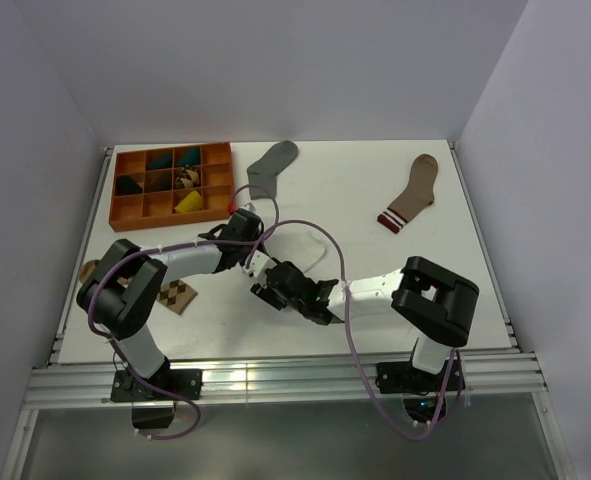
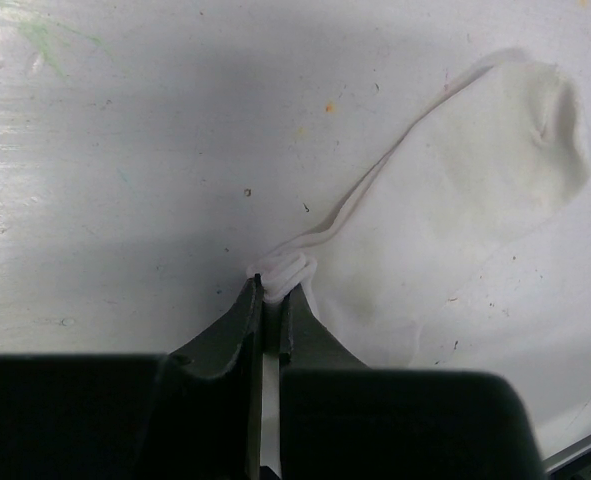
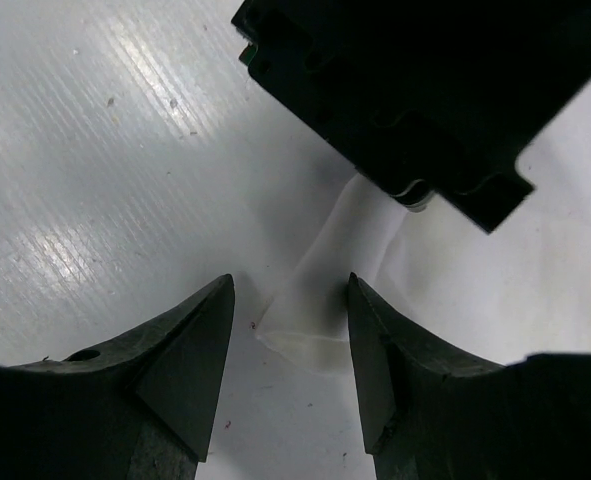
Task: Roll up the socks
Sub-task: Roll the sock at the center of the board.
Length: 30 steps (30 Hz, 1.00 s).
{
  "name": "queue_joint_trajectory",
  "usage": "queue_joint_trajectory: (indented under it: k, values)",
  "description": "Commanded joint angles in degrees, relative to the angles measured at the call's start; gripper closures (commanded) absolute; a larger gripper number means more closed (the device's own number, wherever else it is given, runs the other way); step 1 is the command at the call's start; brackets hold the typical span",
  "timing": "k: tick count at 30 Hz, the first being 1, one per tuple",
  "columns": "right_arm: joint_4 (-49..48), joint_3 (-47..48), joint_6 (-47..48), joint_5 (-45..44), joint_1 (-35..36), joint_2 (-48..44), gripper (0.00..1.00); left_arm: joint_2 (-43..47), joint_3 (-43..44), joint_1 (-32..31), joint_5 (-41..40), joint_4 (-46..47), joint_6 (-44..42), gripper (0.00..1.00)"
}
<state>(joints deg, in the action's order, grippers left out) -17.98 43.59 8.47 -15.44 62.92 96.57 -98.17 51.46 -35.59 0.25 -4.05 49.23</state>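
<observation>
A: Where's the white sock?
B: White sock [image 2: 455, 200] lies flat on the desk [image 1: 355, 190], near-centre, between the two arms. Left pincer [image 2: 272, 290] is pressed together on a bunched bit of fabric at one end.
A: Axis?
B: It runs away from the left pincer, up and to the right in that wrist view, with the rounded end farthest out. Probably the toe, can't confirm.
A: Right side?
B: Right pincer [image 3: 289, 285] is spread and holds nothing. A loose corner of the same sock sits between its fingers, just beside the left's grip. Can't tell if it touches the desk.
A: So the roll goes along that axis, pinched end toward rounded end?
B: My read, yes. Both arms are at the same end, and the left has the hold. Grey sock [image 1: 273, 163] is well apart, at the far side.
</observation>
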Motion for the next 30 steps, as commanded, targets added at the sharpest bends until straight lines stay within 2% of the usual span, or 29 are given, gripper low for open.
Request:
queue_joint_trajectory:
  k: [1, 14, 18, 30]
  values:
    - [-0.66, 2.46, 0.41, -1.61, 0.72, 1.07, 0.44, -1.94, 0.22, -0.09, 1.07, -4.21, -0.28, 1.00]
    - [3.12, 5.01, -1.52, -6.35, 0.81, 7.84, 0.49, -2.02, 0.31, -0.09, 1.86, -4.29, -0.28, 1.00]
    - [2.42, 3.51, -2.84, -8.11, 0.81, 5.12, 0.49, -2.11, 0.39, -0.09, 1.86, -4.38, -0.63, 1.00]
    - [11.47, 8.35, -6.89, -9.87, 0.72, 2.83, 0.49, -2.38, 0.13, -0.09, 3.09, -3.86, -1.24, 1.00]
